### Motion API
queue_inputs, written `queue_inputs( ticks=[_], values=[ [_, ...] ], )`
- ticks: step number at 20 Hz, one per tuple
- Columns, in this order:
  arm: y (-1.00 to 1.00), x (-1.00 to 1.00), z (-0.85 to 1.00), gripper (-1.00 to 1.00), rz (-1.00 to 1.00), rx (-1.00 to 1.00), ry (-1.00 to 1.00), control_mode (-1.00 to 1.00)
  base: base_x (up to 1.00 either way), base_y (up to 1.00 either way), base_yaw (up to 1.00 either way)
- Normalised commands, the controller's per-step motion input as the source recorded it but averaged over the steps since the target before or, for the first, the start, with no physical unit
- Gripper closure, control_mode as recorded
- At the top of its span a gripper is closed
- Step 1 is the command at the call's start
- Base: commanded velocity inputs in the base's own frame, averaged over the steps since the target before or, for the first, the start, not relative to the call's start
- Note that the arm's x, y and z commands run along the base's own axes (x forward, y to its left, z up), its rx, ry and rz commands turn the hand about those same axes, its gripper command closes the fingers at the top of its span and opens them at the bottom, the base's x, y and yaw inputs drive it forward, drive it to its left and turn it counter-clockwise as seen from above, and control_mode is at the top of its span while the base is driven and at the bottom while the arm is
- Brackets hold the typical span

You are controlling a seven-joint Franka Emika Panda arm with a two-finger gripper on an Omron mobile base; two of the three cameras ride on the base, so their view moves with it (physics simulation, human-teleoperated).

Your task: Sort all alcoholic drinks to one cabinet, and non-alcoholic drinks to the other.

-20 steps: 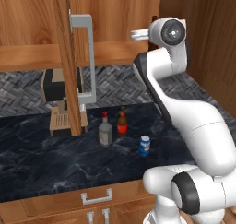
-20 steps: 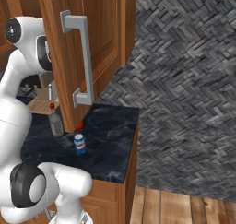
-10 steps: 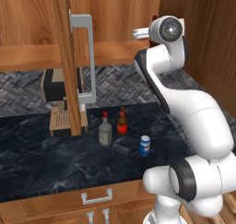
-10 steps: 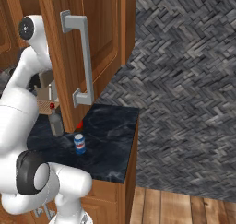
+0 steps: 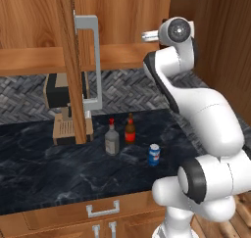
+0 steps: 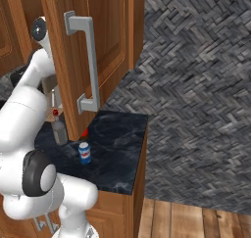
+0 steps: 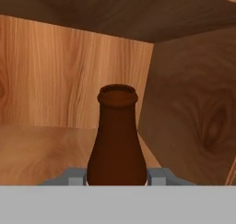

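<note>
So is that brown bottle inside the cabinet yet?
Yes. In the hand view the brown bottle stands upright between the tool's fingers, with cabinet walls around it.

Wooden cabinets [image 5: 122, 16], dark marble counter [image 5: 59, 173]

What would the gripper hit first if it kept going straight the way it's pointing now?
Probably the cabinet's back wall. The gripper is shut on the brown beer bottle and points into the cabinet's back right corner; the side wall looks close too, though depth is hard to judge.
</note>
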Motion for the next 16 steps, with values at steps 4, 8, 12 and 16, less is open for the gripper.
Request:
queue_inputs(
  ticks=[4, 8, 12, 16],
  values=[
    [-0.03, 0.28, -0.09, 1.0, -0.01, 0.01, 0.01, -1.0, 0.0, 0.0, 0.0],
    [0.0, 0.24, -0.12, 1.0, -0.01, 0.02, 0.02, -1.0, 0.0, 0.0, 0.0],
    [0.0, 0.26, -0.11, 1.0, -0.02, 0.02, 0.03, -1.0, 0.0, 0.0, 0.0],
    [0.0, 0.25, -0.07, 1.0, -0.02, 0.01, 0.02, -1.0, 0.0, 0.0, 0.0]
  ],
)
